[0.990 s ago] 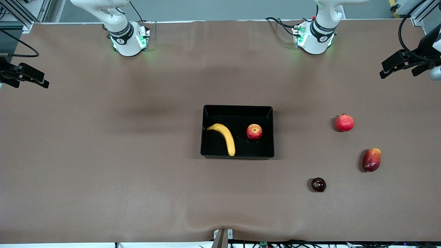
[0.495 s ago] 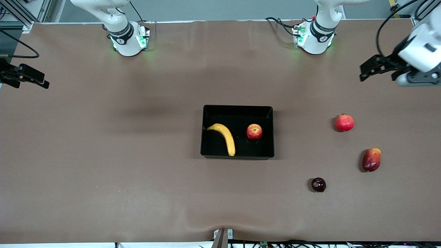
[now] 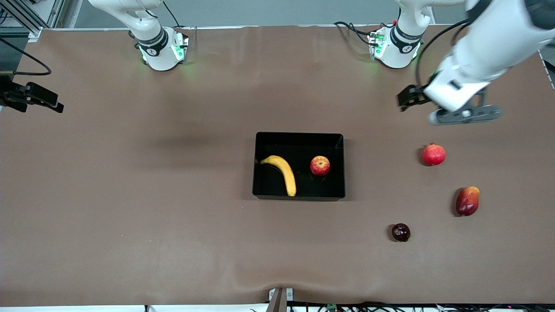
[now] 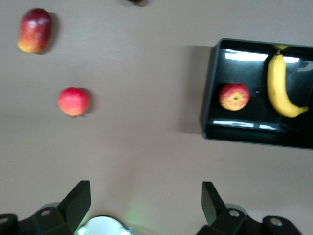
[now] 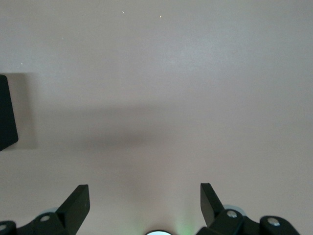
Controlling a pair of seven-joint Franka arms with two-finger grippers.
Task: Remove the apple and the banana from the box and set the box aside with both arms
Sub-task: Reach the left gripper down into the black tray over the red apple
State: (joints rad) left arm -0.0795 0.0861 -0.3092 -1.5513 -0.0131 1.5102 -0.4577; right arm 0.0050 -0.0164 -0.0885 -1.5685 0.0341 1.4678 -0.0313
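Since a second ago the left gripper (image 3: pixel 407 97) has swung in over the surface (image 3: pixel 130 195) toward the box (image 3: pixel 298 138) — apple (image 3: pixel 320 165) and banana (image 3: pixel 282 172) lie inside.

Left wrist: jaws spread; not yet centred above the apple (image 4: pixel 234 97).

Right wrist: right gripper (image 5: pixel 142 205) open, waiting well off the box.

The right claw (image 3: pixel 32 99) is partly cut off by the front view's edge. In the right wrist view only a corner of the box (image 5: pixel 7 113) shows. The left claw (image 3: pixel 409 99) looks blurred.
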